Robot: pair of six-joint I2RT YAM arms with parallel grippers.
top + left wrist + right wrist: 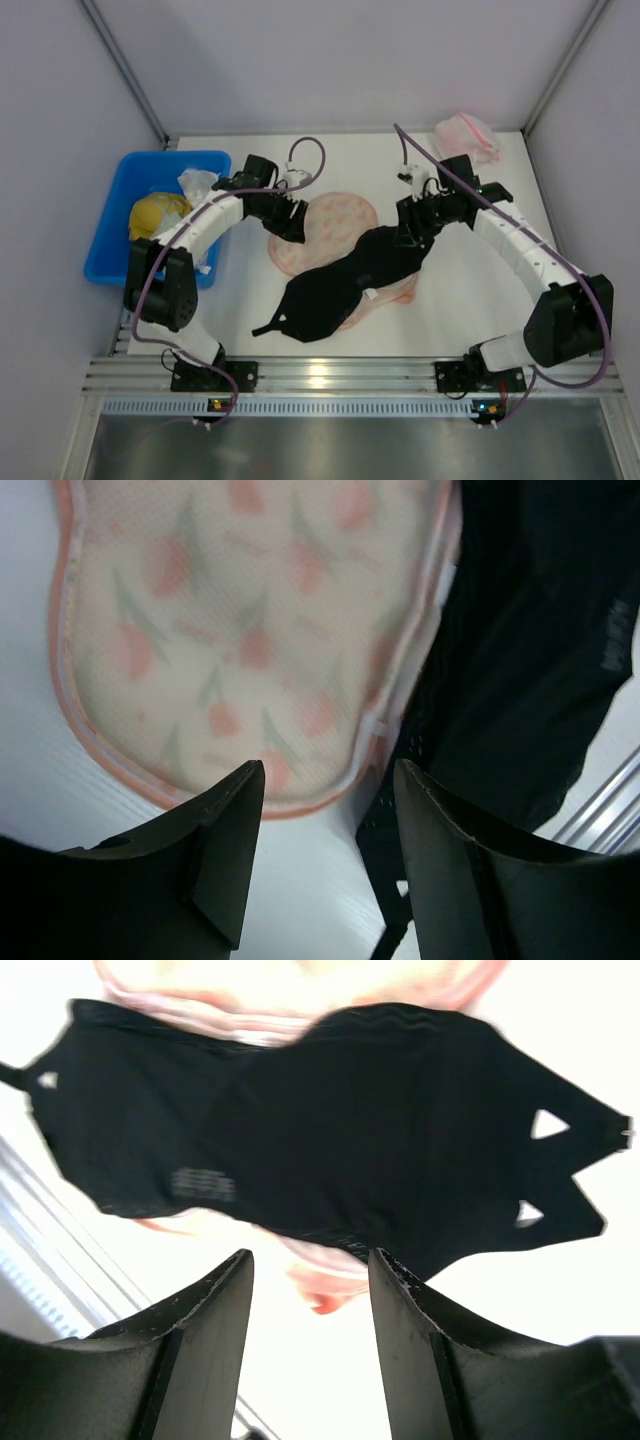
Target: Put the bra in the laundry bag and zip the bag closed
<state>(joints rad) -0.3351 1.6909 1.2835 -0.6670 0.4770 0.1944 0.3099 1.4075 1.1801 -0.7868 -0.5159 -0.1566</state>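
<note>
The black bra point(340, 280) lies spread diagonally across the peach-beige mesh laundry bag point(340, 222) in the middle of the table. In the left wrist view the bag point(240, 630) fills the upper left and the bra point(530, 650) the right. My left gripper point(290, 222) hovers open and empty over the bag's left edge, fingers point(225, 840) apart. My right gripper point(412, 238) hovers open and empty over the bra's right end. In the right wrist view the bra point(330, 1130) covers the bag point(330, 1285), whose edge peeks out between the fingers point(215, 1320).
A blue bin point(160, 215) at the left holds a yellow cloth lump point(155, 215) and white cloth point(197, 183). A pink-and-white mesh bundle point(467, 135) sits at the back right corner. A metal rail point(330, 375) runs along the near edge.
</note>
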